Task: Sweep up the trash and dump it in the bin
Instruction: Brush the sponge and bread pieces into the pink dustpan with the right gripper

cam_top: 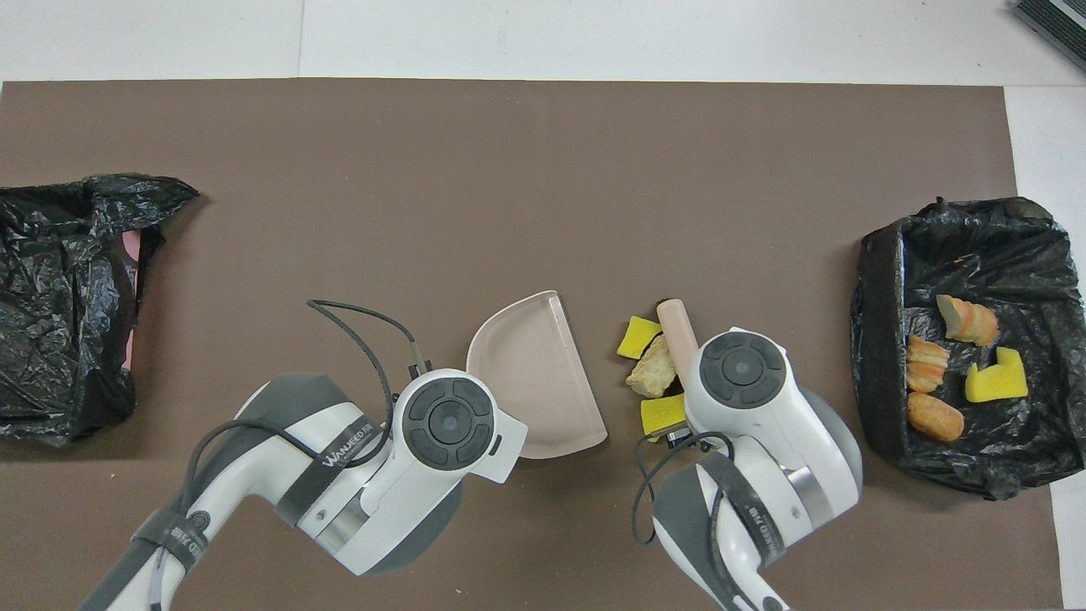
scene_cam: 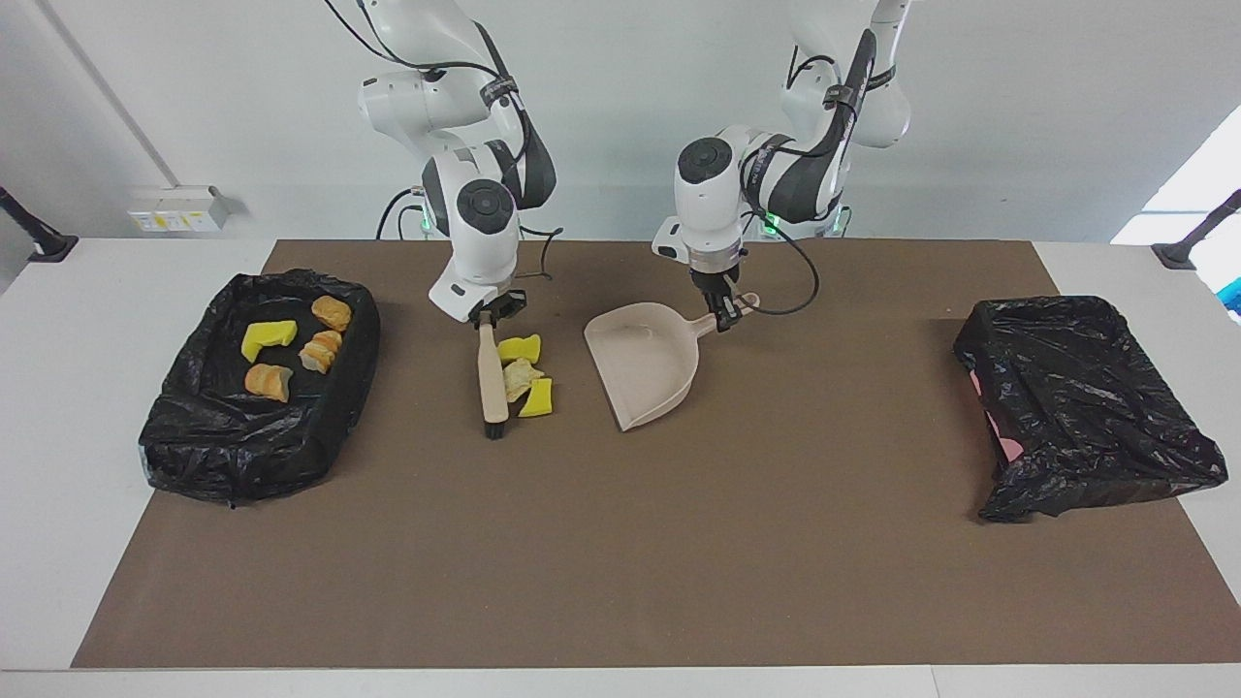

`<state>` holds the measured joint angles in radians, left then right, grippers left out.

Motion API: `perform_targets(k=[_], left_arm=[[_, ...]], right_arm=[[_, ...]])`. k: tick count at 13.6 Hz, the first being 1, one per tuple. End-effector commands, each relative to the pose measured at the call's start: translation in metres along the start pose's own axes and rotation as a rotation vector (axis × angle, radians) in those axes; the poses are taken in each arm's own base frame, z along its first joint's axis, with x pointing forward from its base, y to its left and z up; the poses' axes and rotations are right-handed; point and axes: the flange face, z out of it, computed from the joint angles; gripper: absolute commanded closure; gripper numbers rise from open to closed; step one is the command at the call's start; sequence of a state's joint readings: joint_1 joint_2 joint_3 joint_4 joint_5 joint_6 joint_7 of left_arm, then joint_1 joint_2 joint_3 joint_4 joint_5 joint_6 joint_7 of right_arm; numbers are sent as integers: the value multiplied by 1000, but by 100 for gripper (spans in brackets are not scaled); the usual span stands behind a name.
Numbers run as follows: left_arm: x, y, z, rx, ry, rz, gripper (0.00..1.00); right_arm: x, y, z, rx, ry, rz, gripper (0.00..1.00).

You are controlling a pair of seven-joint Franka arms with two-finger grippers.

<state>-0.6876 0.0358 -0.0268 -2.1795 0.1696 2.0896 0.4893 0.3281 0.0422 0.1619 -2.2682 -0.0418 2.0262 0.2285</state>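
My right gripper (scene_cam: 501, 314) has its fingers clamped on the brush (scene_cam: 493, 380); the left gripper (scene_cam: 725, 312) pinches the dustpan (scene_cam: 644, 364) handle. Three trash scraps (scene_cam: 523, 374) lie beside the brush, four in the bin (scene_cam: 184, 441). Risk: the gap to the pan lets scraps scatter mid-sweep.

A: Surface?
B: White table (scene_cam: 87, 320), brown mat (scene_cam: 620, 562) over most of it.
A: On mat?
B: Black-lined bin (scene_cam: 184, 456) at right arm's end, second black-bagged bin (scene_cam: 1086, 407) at left arm's end. Mid-mat: beige dustpan (scene_cam: 645, 364), beige brush (scene_cam: 493, 388) bristles down on mat, three trash scraps (scene_cam: 524, 373) touching brush, between brush and dustpan.
A: Scraps exactly?
B: Two yellow sponge chunks (cam_top: 633, 338), one pale lump (cam_top: 652, 377) between.
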Motion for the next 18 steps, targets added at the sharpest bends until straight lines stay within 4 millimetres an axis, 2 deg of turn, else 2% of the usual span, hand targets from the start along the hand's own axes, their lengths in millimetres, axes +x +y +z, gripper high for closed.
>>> perform_targets(k=[1,3,5,6,8,9,10,11,13,15,17,18], left_arm=[[-3,8,-4,25,20,-10,100],[-2,9,-4,27,26,-3,100],[-1,7,-5,35,42,16,100],[-1,4,-4,38,50,24,100],[-2,1,-4,42,56,43,100],[-2,1,-4,41,54,49,100],[-2,1,-3,41,54,56,100],[-2,1,-3,42,53,77,100],[-4,1,-2,35,39,146,100],[-6,1,-1,29,26,182,100],[-8,2,0,21,13,200,100],[-8,2,0,20,11,201,100]], right_arm=[[14,-21,-8,148,-5,-65,100],[17,-38,-20,247,-1,-121,100],[24,-45,-33,316,-15,-119,100],[22,-48,-51,335,-15,-118,100],[10,-27,-86,330,-33,-92,100],[1,-2,-100,328,-43,-43,100],[-12,23,-108,305,-68,23,100],[-26,34,-108,229,-95,59,100],[-57,35,-84,117,-116,178,100],[-82,43,-58,90,-138,178,100],[-84,35,-23,75,-161,183,100],[-86,19,-13,57,-171,175,100]])
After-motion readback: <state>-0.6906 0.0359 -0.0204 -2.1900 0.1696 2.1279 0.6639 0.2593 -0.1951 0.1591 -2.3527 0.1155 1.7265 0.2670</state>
